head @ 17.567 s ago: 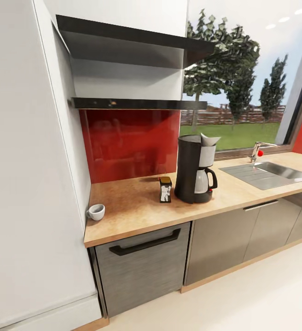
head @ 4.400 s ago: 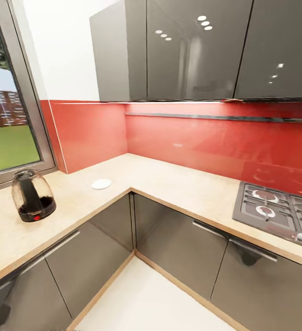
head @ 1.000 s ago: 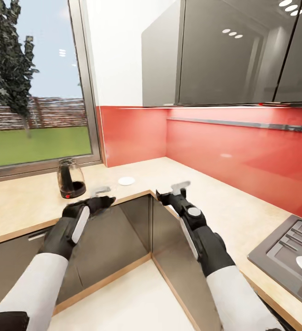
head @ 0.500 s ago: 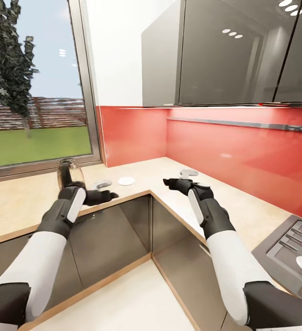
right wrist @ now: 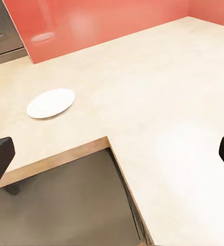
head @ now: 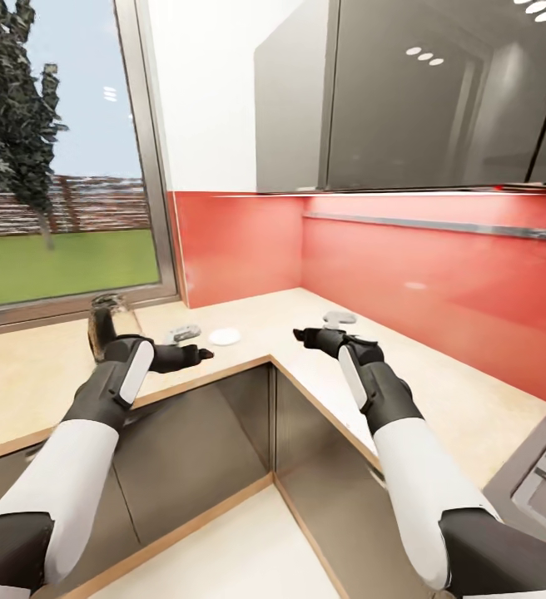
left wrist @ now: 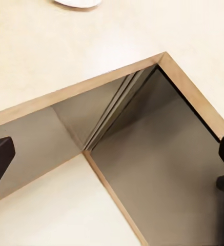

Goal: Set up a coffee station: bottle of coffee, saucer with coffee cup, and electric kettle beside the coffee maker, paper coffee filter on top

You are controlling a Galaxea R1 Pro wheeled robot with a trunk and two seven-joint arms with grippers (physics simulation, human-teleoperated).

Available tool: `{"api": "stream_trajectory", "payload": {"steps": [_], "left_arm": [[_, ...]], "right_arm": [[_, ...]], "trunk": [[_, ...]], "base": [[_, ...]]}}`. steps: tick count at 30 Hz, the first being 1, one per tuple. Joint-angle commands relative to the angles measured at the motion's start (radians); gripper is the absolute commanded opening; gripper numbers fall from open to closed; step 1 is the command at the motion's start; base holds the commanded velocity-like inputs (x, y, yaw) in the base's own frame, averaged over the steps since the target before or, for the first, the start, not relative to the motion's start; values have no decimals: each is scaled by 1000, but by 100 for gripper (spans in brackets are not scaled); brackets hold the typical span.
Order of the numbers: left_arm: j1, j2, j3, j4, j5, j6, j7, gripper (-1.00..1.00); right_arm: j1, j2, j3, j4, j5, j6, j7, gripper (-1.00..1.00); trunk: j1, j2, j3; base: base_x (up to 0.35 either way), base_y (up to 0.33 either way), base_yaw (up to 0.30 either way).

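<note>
Corner countertop (head: 248,329), saucer (head: 224,336), half-hidden kettle (head: 102,320).

In front of me the saucer (head: 224,336) lies flat on the pale tan surface (head: 439,399), a small round white plate near the inner corner of the L-shaped worktop, nothing on it. From my right wrist it (right wrist: 51,103) sits just back from the surface's front edge, below the red wall. The electric kettle (head: 101,323) stands upright near the window, clear glass with a black handle, its lower part hidden behind my left forearm, apart from the saucer.
</note>
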Motion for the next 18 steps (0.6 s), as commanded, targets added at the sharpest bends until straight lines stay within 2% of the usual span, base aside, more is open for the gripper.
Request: {"api": "stream_trajectory", "payload": {"steps": [1, 14, 18], "left_arm": [[-1, -1, 2, 1, -7, 4, -8, 100], [-1, 1, 2, 9, -7, 3, -8, 100], [-1, 1, 2, 11, -9, 3, -7, 100]], "right_arm": [[0, 0, -2, 4, -6, 5, 1, 100], [1, 0, 3, 90, -7, 5, 2, 100], [1, 0, 5, 143, -9, 4, 2, 100]], "trunk": [[1, -1, -1], [1, -1, -1], [1, -1, -1]], "base": [[337, -57, 0], [338, -60, 0], [322, -4, 0]]}}
